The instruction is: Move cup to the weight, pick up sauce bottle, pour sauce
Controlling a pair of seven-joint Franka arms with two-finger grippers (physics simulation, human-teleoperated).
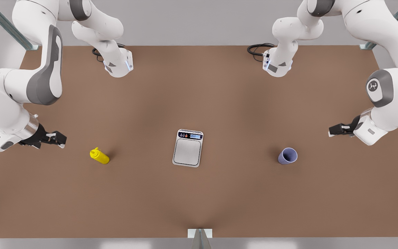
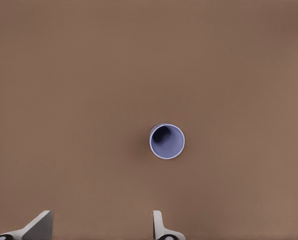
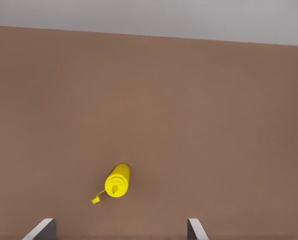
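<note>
The lavender-blue cup [image 1: 287, 156] stands upright on the brown table at the front view's right, apart from the weight [image 1: 188, 148], a silver-grey scale in the middle. My left gripper [image 1: 330, 130] hovers open beyond the cup, whose dark inside [image 2: 167, 141] faces the left wrist camera ahead of the spread fingers [image 2: 158, 225]. The yellow sauce bottle [image 1: 99, 156] stands at the front view's left. My right gripper [image 1: 62, 139] hangs open to the bottle's left. In the right wrist view the bottle [image 3: 118, 181] sits ahead of the gripper [image 3: 118, 230], untouched.
Black cables [image 1: 258, 49] lie by the arm bases at the table's back edge. A small metal bracket [image 1: 199, 233] sits at the front edge. Bare brown tabletop [image 1: 240, 193] separates bottle, scale and cup.
</note>
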